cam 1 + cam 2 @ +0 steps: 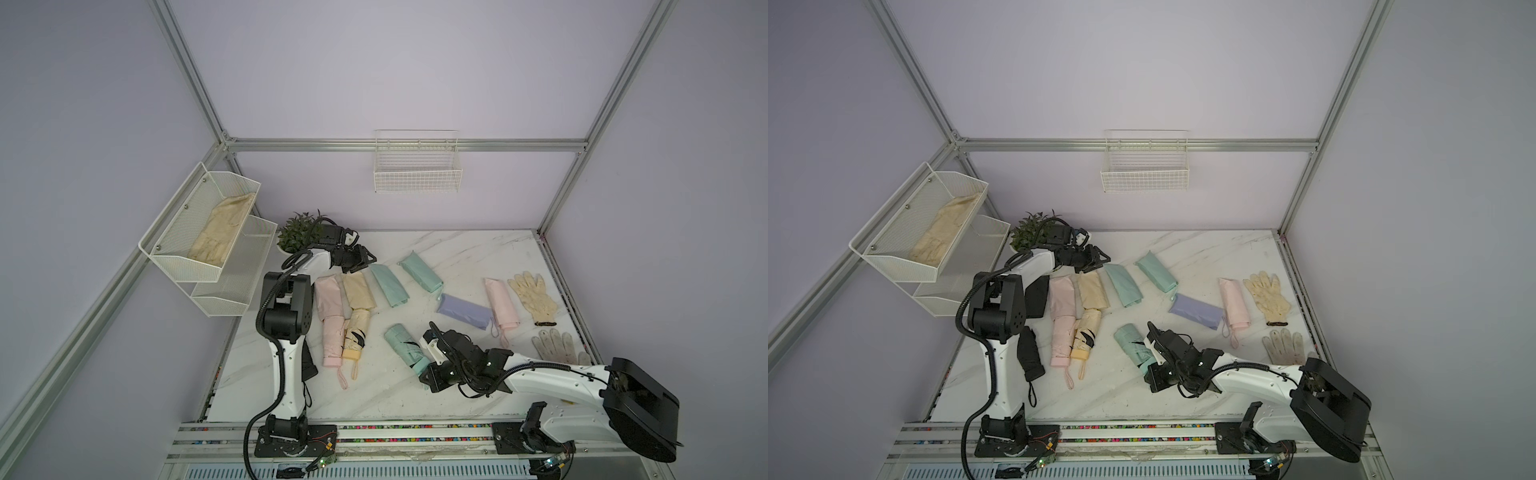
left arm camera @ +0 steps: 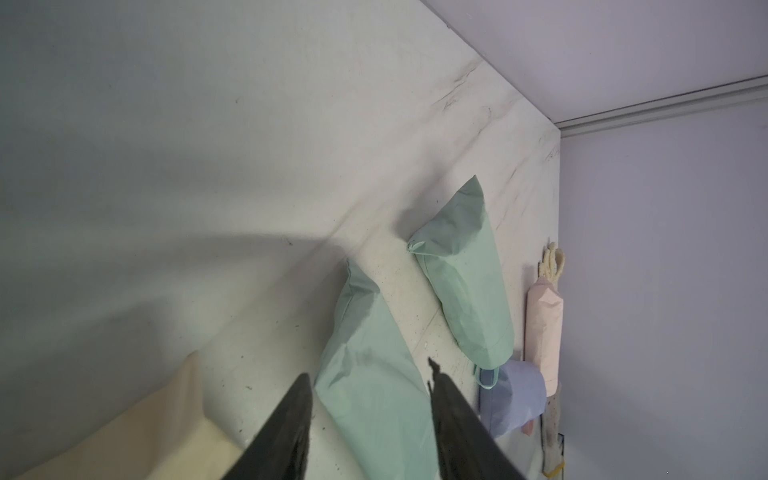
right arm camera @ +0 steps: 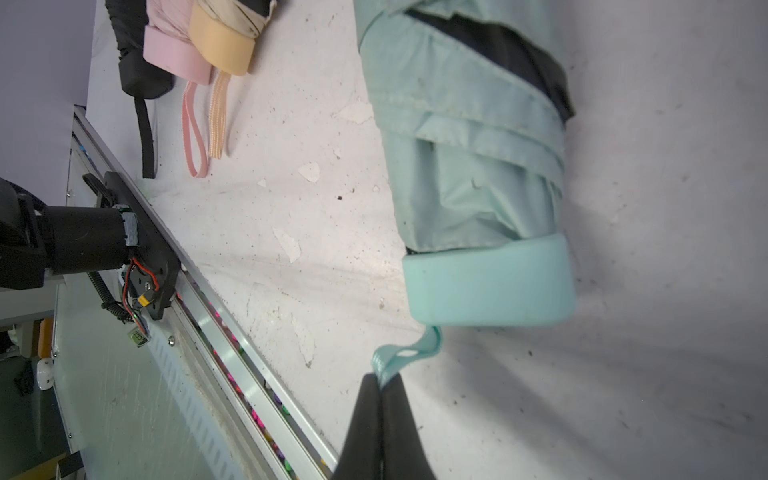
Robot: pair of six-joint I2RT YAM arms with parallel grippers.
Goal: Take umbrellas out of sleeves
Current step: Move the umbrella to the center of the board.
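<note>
**Right pincer nips the mint umbrella's loop; left pincer stands apart over a flat sleeve**

In the right wrist view, the right gripper comes up from the bottom centre of the frame. Its two black fingers are pressed together on the mint wrist loop. Just above it lies the mint umbrella, out of any sleeve, filling the upper right of that frame with its blocky handle nearest the pincer. In both top views this umbrella sits at lower centre on the marble table, close beside the right arm's wrist.

The left gripper shows at the bottom of the left wrist view. Its fingers are a moderate way apart, with nothing clamped between them. The flat mint sleeve lies on the table behind the gap; whether a finger touches the cloth, I cannot tell. In a top view that pincer sits at the sleeve's upper end, left of centre. A fuller mint sleeve lies just to the right, and the lilac sleeve is lower right of that.
</note>
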